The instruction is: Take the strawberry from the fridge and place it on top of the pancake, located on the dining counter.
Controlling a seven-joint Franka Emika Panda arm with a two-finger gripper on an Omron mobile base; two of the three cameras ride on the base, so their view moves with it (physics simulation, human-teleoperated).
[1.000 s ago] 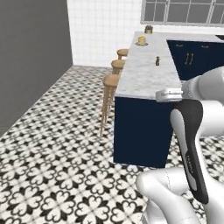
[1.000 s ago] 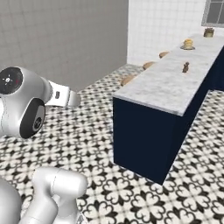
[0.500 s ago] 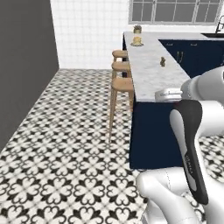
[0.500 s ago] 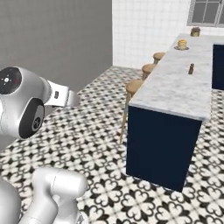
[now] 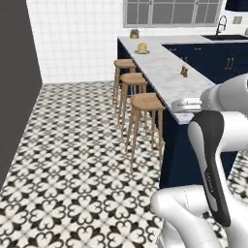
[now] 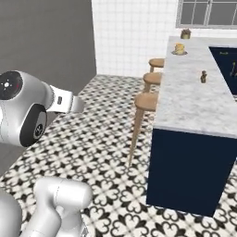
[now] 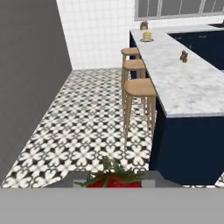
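One strawberry (image 7: 114, 178) sits pinched between my fingertips at the bottom edge of the hand view, its red body and green leafy top rising just above the grey band. My gripper (image 7: 114, 183) is pressed together on it, with the berry filling the gap between the pads.

Step in hand, as I judge it: transport. The berry is out of the fridge and I am carrying it toward the dining counter (image 5: 164, 77), whose near end stands just ahead of my base. The placing step is not yet done.

Target location: the pancake (image 5: 142, 47) lies on its grey plate at the far end of the dining counter, near the window wall, well apart from my hand. In the right base view it appears at the same far end (image 6: 179, 48).

Next move, as I judge it: the base must travel along the stool side of the counter until the plate is within reach. Only then can I raise the hand over the marble top, centre the berry above the stack and lower it before spreading the fingers. The stools stand close under the counter edge, so the drive calls for clearance on that side.

Count of items:
- Strawberries: one, held.
- Pancake stacks: one, on one plate.
- Wooden stools (image 5: 145, 102): three, in a row along the counter.
- Small brown objects (image 5: 184, 72) at mid-counter: two, side by side; they look like salt and pepper shakers.
- Brownish container (image 5: 134, 33) beyond the plate, by the window: one.
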